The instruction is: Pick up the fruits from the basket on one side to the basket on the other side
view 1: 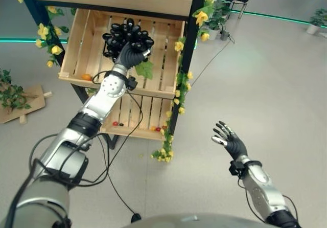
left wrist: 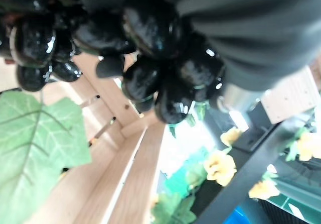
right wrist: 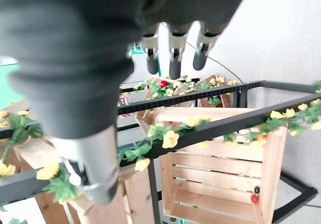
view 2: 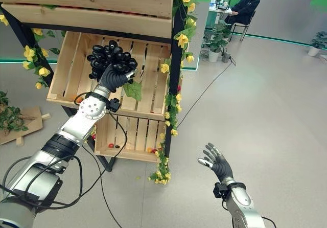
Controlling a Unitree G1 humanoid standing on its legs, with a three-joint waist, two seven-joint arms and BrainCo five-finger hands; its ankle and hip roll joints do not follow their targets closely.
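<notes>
One bunch of black grapes (view 1: 125, 35) gripped by left hand (view 1: 132, 54) fingers inside middle crate (view 1: 76, 44). Right hand (view 1: 232, 142) fingers spread, well right of crate. Left wrist view adds leaf (left wrist: 35, 143) close-up.

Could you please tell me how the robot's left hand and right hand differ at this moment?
The left hand is raised inside the middle wooden crate, curled round a bunch of black grapes; the right hand hangs low over the grey floor, fingers spread, holding nothing. Both wear dark covers.
</notes>
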